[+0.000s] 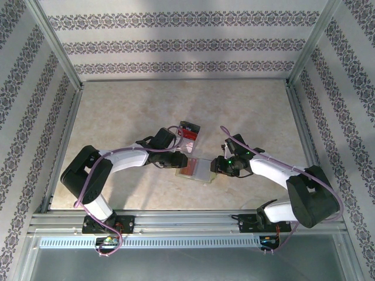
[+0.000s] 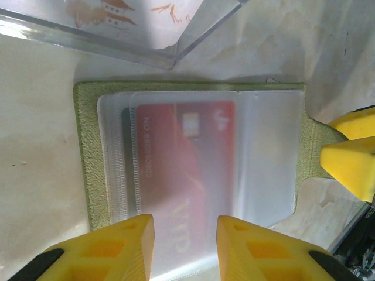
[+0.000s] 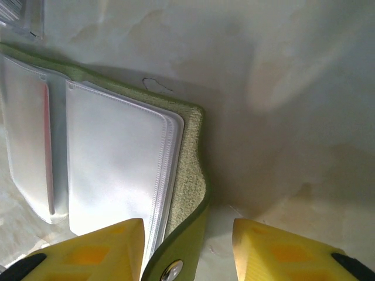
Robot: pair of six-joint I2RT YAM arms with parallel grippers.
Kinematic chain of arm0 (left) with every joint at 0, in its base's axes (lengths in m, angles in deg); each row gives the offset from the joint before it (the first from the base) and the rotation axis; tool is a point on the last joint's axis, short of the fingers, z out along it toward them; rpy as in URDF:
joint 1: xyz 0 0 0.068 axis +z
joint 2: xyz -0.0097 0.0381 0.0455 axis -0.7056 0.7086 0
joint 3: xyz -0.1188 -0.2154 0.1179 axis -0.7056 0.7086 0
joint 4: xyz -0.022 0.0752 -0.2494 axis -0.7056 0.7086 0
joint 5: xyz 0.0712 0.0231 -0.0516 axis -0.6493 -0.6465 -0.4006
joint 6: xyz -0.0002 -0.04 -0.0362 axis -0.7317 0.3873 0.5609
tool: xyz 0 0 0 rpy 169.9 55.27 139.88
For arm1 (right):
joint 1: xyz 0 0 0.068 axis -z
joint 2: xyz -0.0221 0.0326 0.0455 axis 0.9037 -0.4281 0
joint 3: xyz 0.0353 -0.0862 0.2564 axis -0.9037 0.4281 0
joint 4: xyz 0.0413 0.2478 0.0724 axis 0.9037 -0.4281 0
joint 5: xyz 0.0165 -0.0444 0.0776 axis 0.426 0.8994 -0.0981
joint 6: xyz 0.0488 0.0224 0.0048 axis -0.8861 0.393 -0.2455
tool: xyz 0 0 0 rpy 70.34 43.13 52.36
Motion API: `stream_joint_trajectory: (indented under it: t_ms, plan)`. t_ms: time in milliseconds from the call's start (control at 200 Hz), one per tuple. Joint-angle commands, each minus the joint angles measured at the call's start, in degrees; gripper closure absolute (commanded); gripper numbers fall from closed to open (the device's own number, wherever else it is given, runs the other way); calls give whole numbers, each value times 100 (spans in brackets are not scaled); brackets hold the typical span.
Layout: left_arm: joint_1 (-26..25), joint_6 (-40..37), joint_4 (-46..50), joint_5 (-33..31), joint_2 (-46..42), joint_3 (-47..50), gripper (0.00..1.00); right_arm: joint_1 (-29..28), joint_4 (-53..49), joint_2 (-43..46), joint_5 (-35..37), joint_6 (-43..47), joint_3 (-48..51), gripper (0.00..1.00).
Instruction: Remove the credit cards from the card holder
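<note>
Card holder (image 1: 196,170) open flat at mid-frame of the top view, red credit card (image 2: 184,158) tucked in a clear sleeve (image 2: 114,175), dark card (image 2: 125,120) edging out behind it. Left gripper (image 2: 186,234) spread astride the sleeve's lower edge; right gripper (image 3: 187,228) spread around the snap flap (image 3: 196,193). Apparently lining up the first pull. Next: steadying the flap, pinching the card alone, not the sleeve.

I see bright, even overhead light on the table (image 1: 117,117) with soft shadows beneath the arms (image 1: 126,161), but my wrist views are softer: the yellow fingers (image 2: 126,246) blur up close and the card holder's (image 2: 88,170) clear sleeves (image 2: 269,152) haze the red card (image 2: 181,158).
</note>
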Motion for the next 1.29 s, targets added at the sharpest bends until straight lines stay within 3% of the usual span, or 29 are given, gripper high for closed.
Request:
stream_joint_trajectory:
  t_ms: [0,355,665,1289]
  plan:
    - [-60,-59,-97,77,101,-144,66,-63,-27,-89,133,55,-10,57]
    - [-94,-51,-201,140,328,-146,67,-129,0,-264,133,55,-68,61]
    - [-230,-33,-304,249,479,-258,67,-203,-3,-324,124,46,-83,72]
    - [-611,91,-505,539,717,-733,67,-162,237,-179,27,-95,40,74]
